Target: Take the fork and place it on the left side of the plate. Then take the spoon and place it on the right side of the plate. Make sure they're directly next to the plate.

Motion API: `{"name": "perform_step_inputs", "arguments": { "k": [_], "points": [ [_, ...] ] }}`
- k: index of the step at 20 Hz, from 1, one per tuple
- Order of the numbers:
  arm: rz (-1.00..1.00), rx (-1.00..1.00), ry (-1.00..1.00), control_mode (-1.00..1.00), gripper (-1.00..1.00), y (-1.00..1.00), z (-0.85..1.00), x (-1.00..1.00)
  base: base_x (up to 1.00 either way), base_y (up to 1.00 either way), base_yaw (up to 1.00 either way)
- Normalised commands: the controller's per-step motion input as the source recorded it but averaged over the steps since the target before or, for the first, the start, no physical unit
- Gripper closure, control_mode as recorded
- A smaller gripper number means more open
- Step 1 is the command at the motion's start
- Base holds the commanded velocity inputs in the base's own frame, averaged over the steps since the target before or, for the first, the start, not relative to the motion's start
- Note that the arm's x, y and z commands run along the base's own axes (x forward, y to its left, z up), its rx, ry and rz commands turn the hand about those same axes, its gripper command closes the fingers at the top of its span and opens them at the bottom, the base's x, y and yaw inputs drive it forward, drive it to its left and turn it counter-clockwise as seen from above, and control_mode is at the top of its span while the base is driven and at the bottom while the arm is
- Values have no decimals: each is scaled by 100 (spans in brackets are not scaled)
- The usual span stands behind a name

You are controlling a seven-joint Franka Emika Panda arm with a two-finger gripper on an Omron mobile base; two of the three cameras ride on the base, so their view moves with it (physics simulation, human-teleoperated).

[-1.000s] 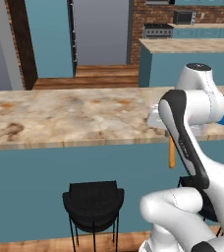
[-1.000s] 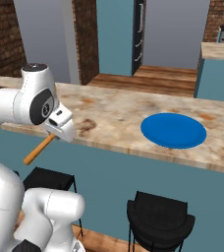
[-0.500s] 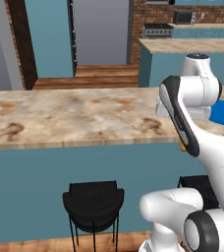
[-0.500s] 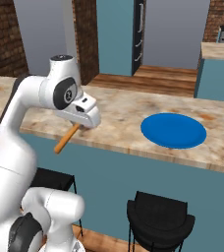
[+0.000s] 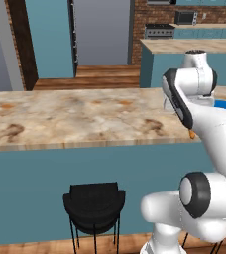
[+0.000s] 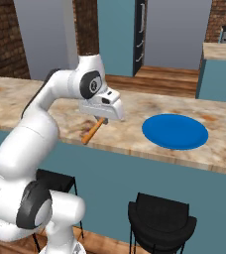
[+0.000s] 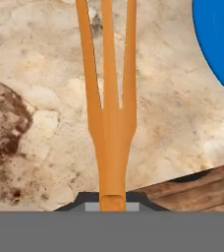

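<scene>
At the left of the scene, in the right base view, the marbled beige stone surface [image 6: 45, 96] was seen stretching across, with the robot's two-finger gripper [image 6: 104, 115] held above its near edge. The gripper was closed on the long slim orange-yellow fork [image 6: 93, 130], which slanted down and toward the robot from the jaws, its lower end hanging out past the front edge of the surface. In the hand view the tines [image 7: 105, 54] were seen pointing away from the gripper over bare stone.

Further right, the flat round bright blue plate [image 6: 175, 131] lay on the surface, apart from the fork, with bare stone between them. No spoon could be made out in these views.

The fork was judged to be in transit toward the plate's left side, not yet set down. Several risks were noted. The fork was held near its middle, so it might pivot in the jaws if swung quickly. If released while tilted, it could bounce or slide off the near edge. If lowered too far right, the tines could land on the plate's rim; if too far left, the fork would not sit directly beside the plate.
</scene>
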Motion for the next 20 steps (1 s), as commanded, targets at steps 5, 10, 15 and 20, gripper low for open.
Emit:
{"name": "perform_step_inputs", "arguments": {
  "k": [5, 10, 15, 20],
  "points": [
    [0, -4, 2, -100, 100, -63, -46, 67, 0, 0, 0],
    [0, -1, 3, -100, 100, -39, -42, 82, 0, 0, 0],
    [0, -1, 7, -100, 100, -42, -15, 85, 0, 0, 0],
    [0, 0, 9, -100, 100, -31, -8, 75, 0, 0, 0]
  ]
}}
